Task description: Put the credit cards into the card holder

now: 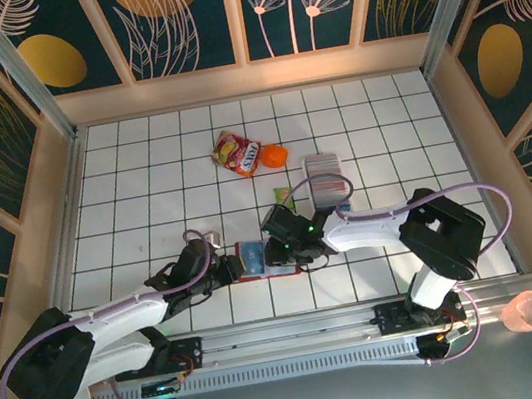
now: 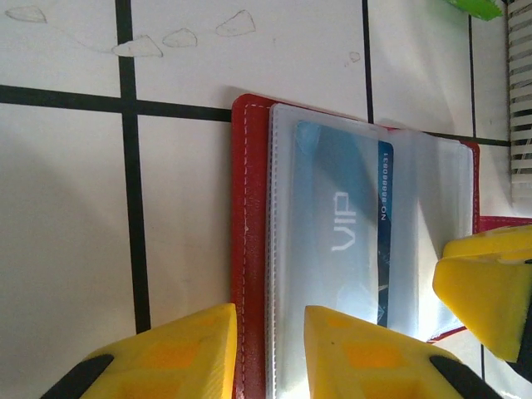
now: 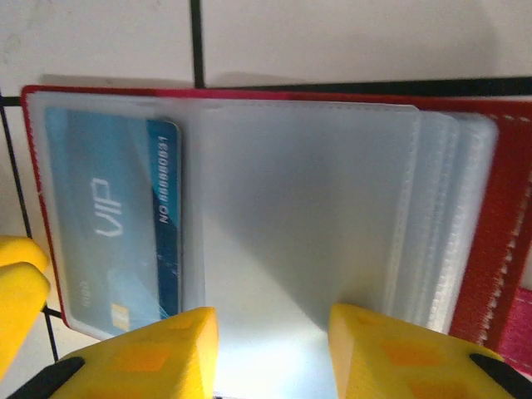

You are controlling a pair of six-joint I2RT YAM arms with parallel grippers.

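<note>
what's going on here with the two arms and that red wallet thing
Both robot arms are working over the small red folding card holder, which lies open on the white tiled table. A blue VIP credit card already sits in one of its clear plastic sleeves. The left gripper straddles the holder's edge, jaws apart. The right gripper hovers over the empty sleeves, also open. The long white tray stands just behind.

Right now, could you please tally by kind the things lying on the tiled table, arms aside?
Red card holder: 1
Blue VIP card (inside the holder): 1
Snack packet: 1
Orange object: 1
Green object: 1
White ridged tray: 1
Total: 6
</note>
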